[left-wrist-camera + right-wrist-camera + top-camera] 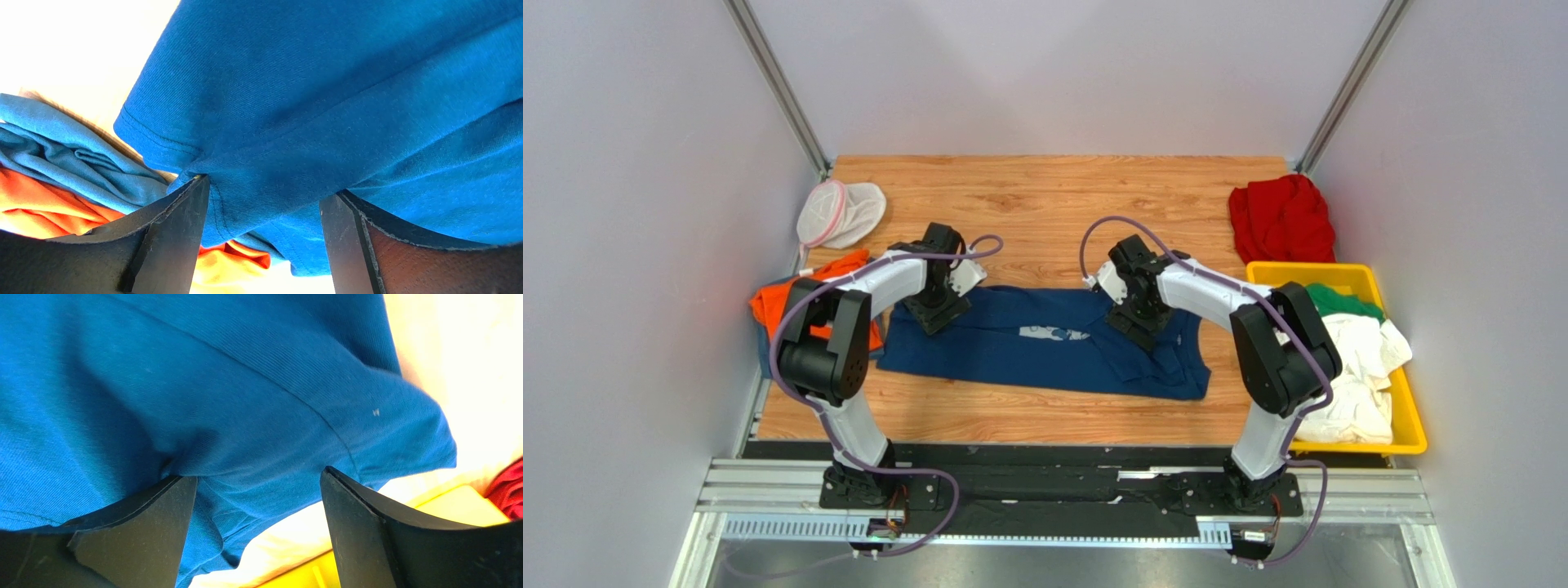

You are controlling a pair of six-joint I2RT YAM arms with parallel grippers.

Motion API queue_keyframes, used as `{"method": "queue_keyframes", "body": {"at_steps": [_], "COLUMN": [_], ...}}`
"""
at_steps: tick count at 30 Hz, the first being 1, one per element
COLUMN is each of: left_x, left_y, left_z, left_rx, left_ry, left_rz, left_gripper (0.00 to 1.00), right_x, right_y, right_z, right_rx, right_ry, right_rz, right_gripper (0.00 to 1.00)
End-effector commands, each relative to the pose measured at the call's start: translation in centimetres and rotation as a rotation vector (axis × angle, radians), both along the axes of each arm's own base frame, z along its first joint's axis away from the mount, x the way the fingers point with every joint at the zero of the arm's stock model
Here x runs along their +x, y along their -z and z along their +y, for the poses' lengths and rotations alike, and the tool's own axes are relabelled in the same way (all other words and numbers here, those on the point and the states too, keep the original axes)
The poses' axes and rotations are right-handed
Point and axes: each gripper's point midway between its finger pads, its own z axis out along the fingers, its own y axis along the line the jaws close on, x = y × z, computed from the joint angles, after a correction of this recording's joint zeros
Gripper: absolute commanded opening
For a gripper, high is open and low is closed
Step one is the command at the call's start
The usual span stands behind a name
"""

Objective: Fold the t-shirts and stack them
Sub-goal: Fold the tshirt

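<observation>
A navy blue t-shirt (1051,346) with a pale print lies as a long folded band across the middle of the table. My left gripper (938,311) is open and pressed down on its left end; in the left wrist view the fingers straddle a bunched edge of blue cloth (337,79), the gripper (265,188) wide apart. My right gripper (1136,328) is open on the shirt's right part; the right wrist view shows blue cloth (184,386) between the spread fingers of the gripper (258,473). An orange t-shirt (787,297) lies crumpled at the left edge.
A red t-shirt (1281,218) lies at the back right. A yellow bin (1409,423) at the right holds white (1357,368) and green (1339,300) shirts. A white mesh pouch (840,211) sits at the back left. Another blue cloth (61,153) lies by the orange one.
</observation>
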Motion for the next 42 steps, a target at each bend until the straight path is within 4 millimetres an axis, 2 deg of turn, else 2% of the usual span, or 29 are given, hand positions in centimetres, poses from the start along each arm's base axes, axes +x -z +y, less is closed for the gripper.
{"method": "queue_keyframes", "body": {"at_steps": [1, 6, 7, 10, 11, 13, 14, 15, 17, 18, 20, 21, 23, 24, 25, 30, 34, 42], "left_x": [-0.5, -1.9, -2.1, -3.0, -3.4, -3.7, -3.8, -4.0, -4.2, -4.3, -4.6, -4.6, -4.8, -4.9, -5.0, -5.2, -5.6, -7.1], "left_y": [0.9, 1.0, 0.9, 0.5, 0.4, 0.2, 0.1, 0.1, 0.1, 0.1, 0.2, 0.2, 0.2, 0.1, 0.0, -0.3, -0.6, -0.1], "left_z": [-0.5, -1.2, -1.4, -2.6, -3.1, -3.7, -4.3, -4.5, -5.4, -5.6, -6.4, -6.7, -7.6, -8.0, -8.9, -11.6, -13.7, -17.4], "left_rx": [-0.015, -0.018, -0.022, -0.037, -0.033, -0.035, -0.032, -0.029, -0.017, -0.008, 0.008, 0.017, 0.031, 0.035, 0.036, 0.025, 0.017, 0.004], "left_ry": [0.032, 0.060, 0.066, 0.117, 0.150, 0.185, 0.214, 0.228, 0.267, 0.279, 0.318, 0.332, 0.372, 0.384, 0.407, 0.479, 0.548, 0.672], "left_rz": [0.052, 0.098, 0.101, 0.118, 0.128, 0.135, 0.141, 0.148, 0.166, 0.170, 0.189, 0.191, 0.199, 0.202, 0.207, 0.222, 0.249, 0.307], "left_gripper": [0.75, 0.75, 0.75, 0.76, 0.76, 0.76, 0.76, 0.76, 0.76, 0.76, 0.76, 0.76, 0.76, 0.76, 0.76, 0.76, 0.76, 0.77], "right_x": [4.0, 7.7, 8.9, 10.7, 12.2, 13.7, 15.2, 16.0, 17.2, 18.6, 19.9, 21.2, 22.3, 23.4, 23.7, 25.7, 27.3, 29.2], "right_y": [2.5, 2.2, 1.5, 1.5, 0.7, 0.8, -0.2, 0.3, 0.2, 0.0, -0.2, -1.1, -0.5, -1.3, -0.4, -0.1, -0.8, -1.3], "right_z": [-1.3, -2.2, -1.7, -1.9, -1.7, -1.8, -1.5, -1.8, -2.0, -2.1, -2.4, -2.4, -2.6, -2.3, -2.4, -2.1, -1.7, -0.4], "right_rx": [-0.017, -0.015, -0.005, -0.009, 0.002, 0.009, 0.022, 0.020, 0.018, 0.022, 0.018, 0.028, 0.026, 0.036, 0.026, 0.030, 0.049, 0.112], "right_ry": [0.025, 0.061, 0.059, 0.071, 0.082, 0.101, 0.114, 0.128, 0.144, 0.159, 0.174, 0.182, 0.191, 0.195, 0.196, 0.201, 0.200, 0.182], "right_rz": [-0.046, -0.075, -0.098, -0.116, -0.152, -0.168, -0.205, -0.206, -0.226, -0.251, -0.274, -0.305, -0.311, -0.336, -0.329, -0.356, -0.392, -0.444], "right_gripper": [0.79, 0.79, 0.79, 0.79, 0.79, 0.79, 0.79, 0.79, 0.79, 0.79, 0.79, 0.79, 0.79, 0.79, 0.79, 0.80, 0.80, 0.80]}}
